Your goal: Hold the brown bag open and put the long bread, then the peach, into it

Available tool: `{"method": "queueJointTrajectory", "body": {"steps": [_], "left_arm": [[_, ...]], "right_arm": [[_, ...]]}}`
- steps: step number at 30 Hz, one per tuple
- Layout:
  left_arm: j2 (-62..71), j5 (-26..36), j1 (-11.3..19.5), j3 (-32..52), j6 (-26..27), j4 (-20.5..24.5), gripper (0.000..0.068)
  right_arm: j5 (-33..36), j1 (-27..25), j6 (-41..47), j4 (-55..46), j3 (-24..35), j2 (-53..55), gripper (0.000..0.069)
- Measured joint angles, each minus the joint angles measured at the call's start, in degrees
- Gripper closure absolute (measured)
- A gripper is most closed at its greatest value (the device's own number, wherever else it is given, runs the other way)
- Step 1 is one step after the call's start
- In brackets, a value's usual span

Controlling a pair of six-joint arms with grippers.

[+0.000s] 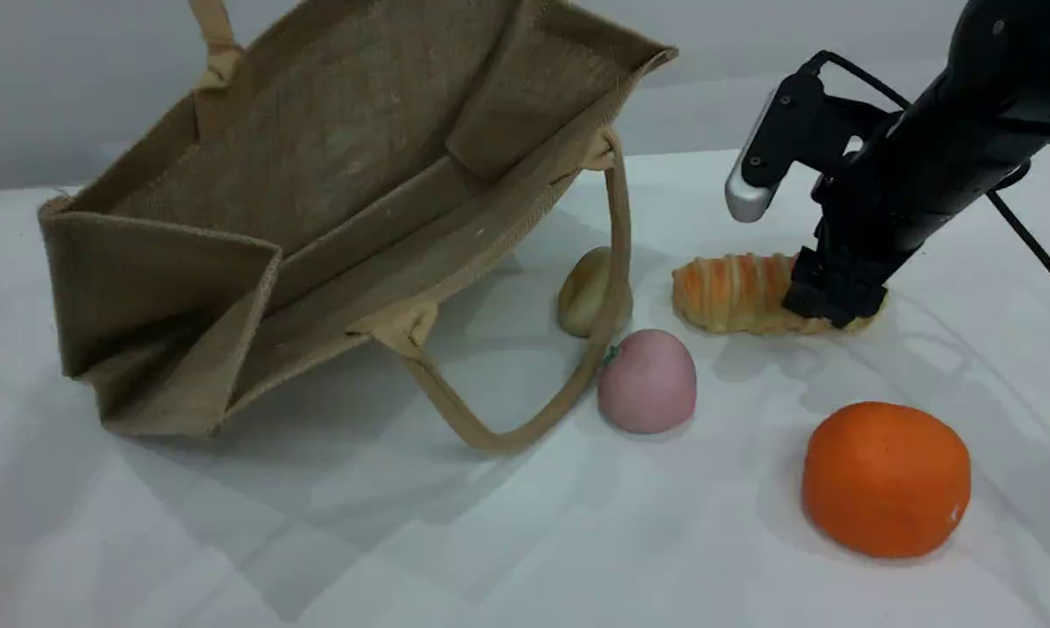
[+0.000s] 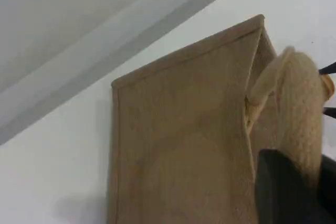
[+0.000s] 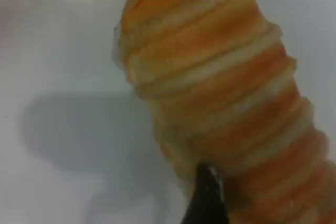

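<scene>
The brown bag is a big tote of coarse woven jute with hemmed edges. It lies tipped on the white worktop, its wide mouth gaping toward the camera. Its upper rolled handle rises straight out of the top of the scene view. In the left wrist view that handle sits against the dark left gripper, whose fingers are pressed together on it, keeping the bag's top side raised.

The bag's lower handle droops onto the worktop as a long beige loop. To the right of the bag's mouth, that loop crosses in front of a small, lumpy beige-yellow fruit. It also runs just beside the peach, a matte, pale-pink round with a speck of green leaf facing the strap.

Further right of the bag lies the long bread, a golden log with orange-brown crosswise ridges, flat on the worktop. The right gripper is down over the bread's end farthest from the bag, jaws closed on that end. One dark fingertip shows against the ridged crust.

Farthest from the bag, well apart toward the front, sits a large, smooth bright-orange ball.
</scene>
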Motion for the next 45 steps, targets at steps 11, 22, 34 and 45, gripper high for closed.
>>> {"method": "queueJointTrajectory", "body": {"steps": [11,22,34,45], "left_arm": [[0.0,0.0,0.0,0.0,0.0,0.0,0.0581],[0.0,0.0,0.0,0.0,0.1,0.0,0.0581],[0.0,0.0,0.0,0.0,0.0,0.0,0.0581],[0.0,0.0,0.0,0.0,0.0,0.1,0.0581]], "right_arm": [[2.0,0.0,0.1,3.3,0.1,0.0,0.0326],[4.3,0.0,0.0,6.5,0.1,2.1,0.0430],[6.6,0.0,0.0,7.5,0.0,2.9,0.0615],[16.9,-0.7,7.0,7.1,0.3,-9.1,0.0636]]}}
